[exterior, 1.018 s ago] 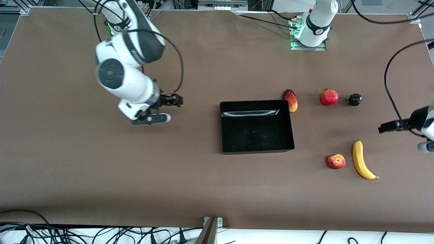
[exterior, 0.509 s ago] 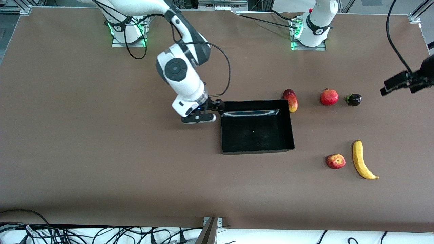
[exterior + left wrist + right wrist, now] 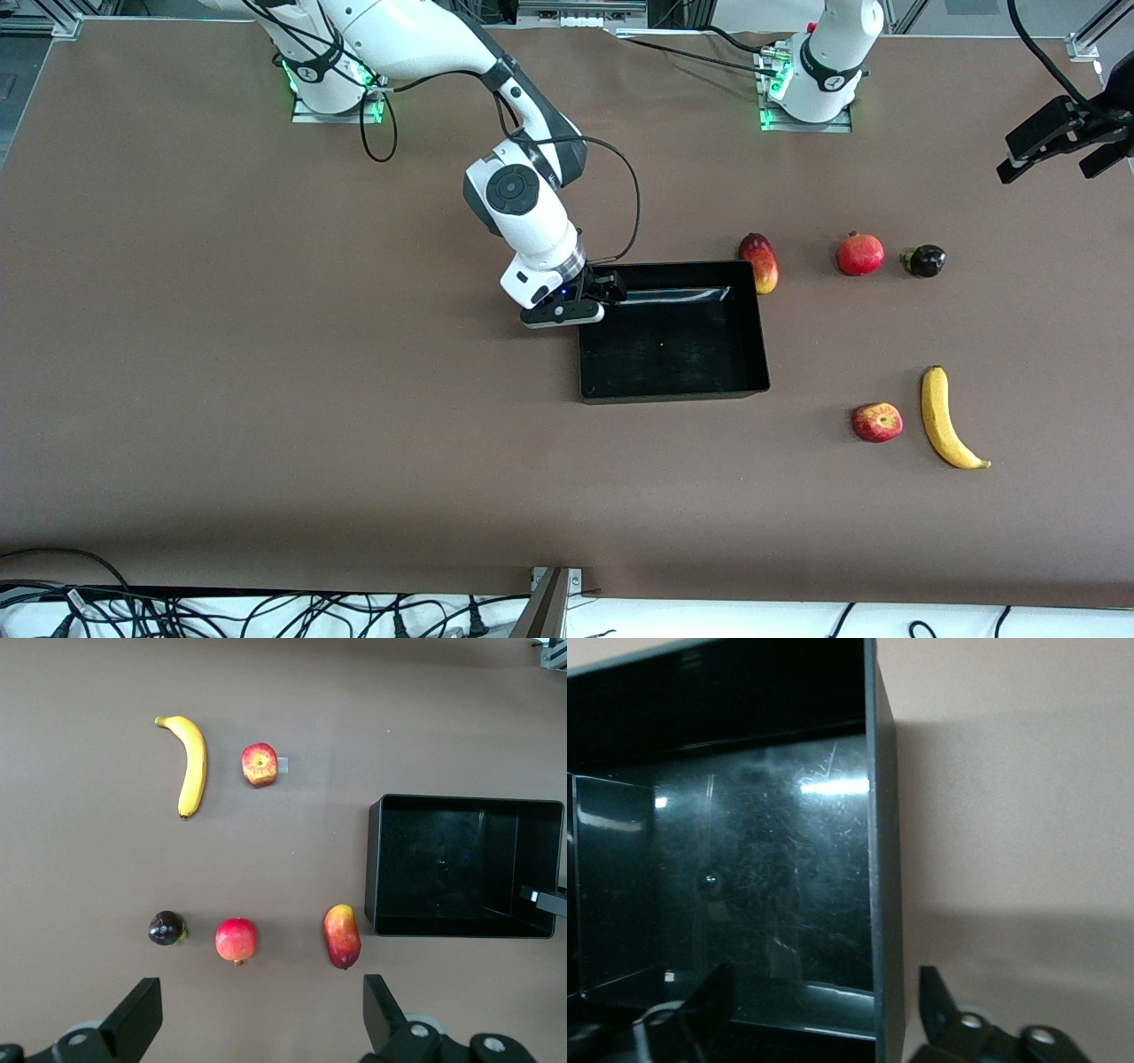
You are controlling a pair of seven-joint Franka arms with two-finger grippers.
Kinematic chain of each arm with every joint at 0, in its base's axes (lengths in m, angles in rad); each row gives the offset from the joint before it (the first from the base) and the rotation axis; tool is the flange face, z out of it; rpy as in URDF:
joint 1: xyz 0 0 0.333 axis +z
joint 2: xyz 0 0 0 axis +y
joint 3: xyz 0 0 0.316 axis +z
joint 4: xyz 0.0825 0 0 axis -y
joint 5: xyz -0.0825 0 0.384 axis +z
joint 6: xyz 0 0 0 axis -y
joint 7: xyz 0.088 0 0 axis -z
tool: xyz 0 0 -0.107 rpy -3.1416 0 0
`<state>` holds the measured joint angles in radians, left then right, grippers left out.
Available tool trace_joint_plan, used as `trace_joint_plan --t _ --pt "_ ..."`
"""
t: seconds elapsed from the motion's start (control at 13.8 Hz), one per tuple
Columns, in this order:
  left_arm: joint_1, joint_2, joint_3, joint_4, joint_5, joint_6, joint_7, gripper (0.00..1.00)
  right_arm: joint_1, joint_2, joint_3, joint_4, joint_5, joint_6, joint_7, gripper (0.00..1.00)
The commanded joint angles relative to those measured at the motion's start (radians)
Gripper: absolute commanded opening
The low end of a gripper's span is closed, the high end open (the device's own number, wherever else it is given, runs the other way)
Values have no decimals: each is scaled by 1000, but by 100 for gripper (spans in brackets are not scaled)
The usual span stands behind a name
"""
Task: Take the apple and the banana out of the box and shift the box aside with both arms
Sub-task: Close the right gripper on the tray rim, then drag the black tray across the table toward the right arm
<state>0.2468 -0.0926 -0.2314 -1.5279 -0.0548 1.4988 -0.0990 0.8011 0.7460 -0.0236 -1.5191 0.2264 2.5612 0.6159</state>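
Note:
The black tray (image 3: pixel 673 354) lies mid-table and holds nothing. My right gripper (image 3: pixel 609 289) is open at the tray's corner on the right arm's end. In the right wrist view the gripper (image 3: pixel 824 1005) straddles the tray's wall (image 3: pixel 882 904), one finger inside and one outside. The red apple (image 3: pixel 877 422) and the yellow banana (image 3: pixel 946 418) lie side by side toward the left arm's end, nearer the front camera than the tray. My left gripper (image 3: pixel 1070 149) hangs open and empty high over that end. Its wrist view shows the gripper (image 3: pixel 257 1019), banana (image 3: pixel 188 765), apple (image 3: pixel 260 765) and tray (image 3: pixel 465 864).
A red-yellow mango (image 3: pixel 760 262) lies against the tray's farther corner on the left arm's end. A red pomegranate (image 3: pixel 860 253) and a small dark fruit (image 3: pixel 925 260) sit in a row past it toward the left arm's end. Cables hang by the front table edge.
My right arm has swung across the table to the tray and its gripper now straddles the tray's wall. My left gripper has moved up and away from the fruits.

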Motion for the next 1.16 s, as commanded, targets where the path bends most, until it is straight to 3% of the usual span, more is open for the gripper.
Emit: trace_joint_plan --t 0.0,0.15,0.36,0.73,1.09 --pt "-12 -38 17 -32 -25 -12 8 100 7 6 -13 11 2 -7 10 30" --pt "-23 -42 17 -32 -17 -18 27 100 6 4 -13 -12 7 -12 11 0" --pt "-34 -53 24 -38 -11 -22 50 100 0 -19 -24 -4 5 -126 21 0" --pt "-34 -53 32 -40 -11 -26 48 100 -8 -128 -105 -4 4 -323 5 0" --pt "-37 -53 37 -38 -10 -37 53 100 -14 -226 -290 -15 14 -525 -195 0"
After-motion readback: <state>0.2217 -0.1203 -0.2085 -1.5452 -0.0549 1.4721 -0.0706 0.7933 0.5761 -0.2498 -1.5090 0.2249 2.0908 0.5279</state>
